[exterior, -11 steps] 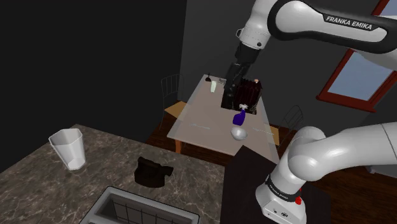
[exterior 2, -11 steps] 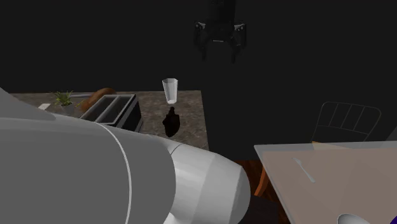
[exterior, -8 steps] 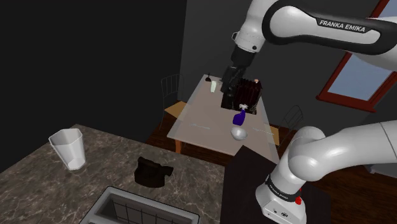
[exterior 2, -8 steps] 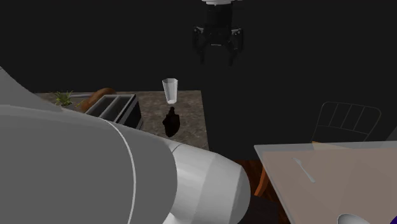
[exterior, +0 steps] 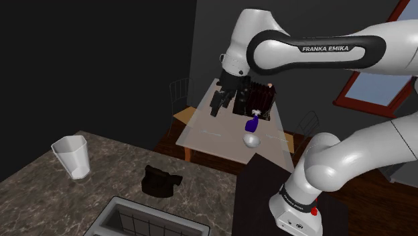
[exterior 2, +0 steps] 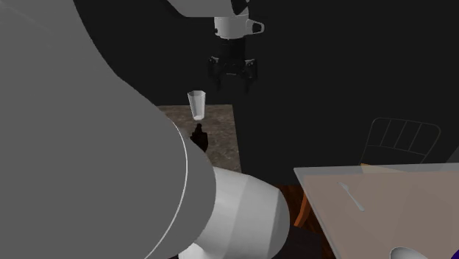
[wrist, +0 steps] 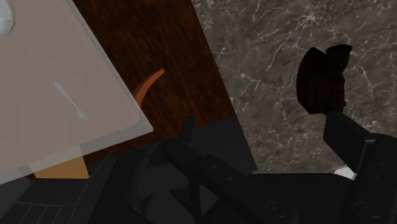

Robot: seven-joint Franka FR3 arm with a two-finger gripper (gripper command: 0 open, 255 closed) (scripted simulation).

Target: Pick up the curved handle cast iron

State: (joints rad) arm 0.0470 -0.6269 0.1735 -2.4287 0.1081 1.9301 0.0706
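- Swinging toward the shoulder view's left, the arm has carried the gripper (exterior: 216, 107) off its earlier spot. In the second exterior view the gripper (exterior 2: 232, 79) now hangs lower, just above and to the right of the clear tumbler (exterior 2: 196, 104).
- Its two black fingers (wrist: 186, 135) stand wide apart with nothing between them.
- The dark cast iron pan (exterior: 161, 181) lies on the marbled counter (exterior: 40, 198), to the right of the tumbler (exterior: 72, 156) in the shoulder view, near it but not touching.
- In the second exterior view the pan (exterior 2: 198, 138) sits just below the tumbler.
- Seen from the wrist, the pan (wrist: 321, 76) rests on the counter (wrist: 267, 57) beyond one fingertip, untouched.
- A grey open-topped bin stands on the counter, farther from the tumbler than the pan.
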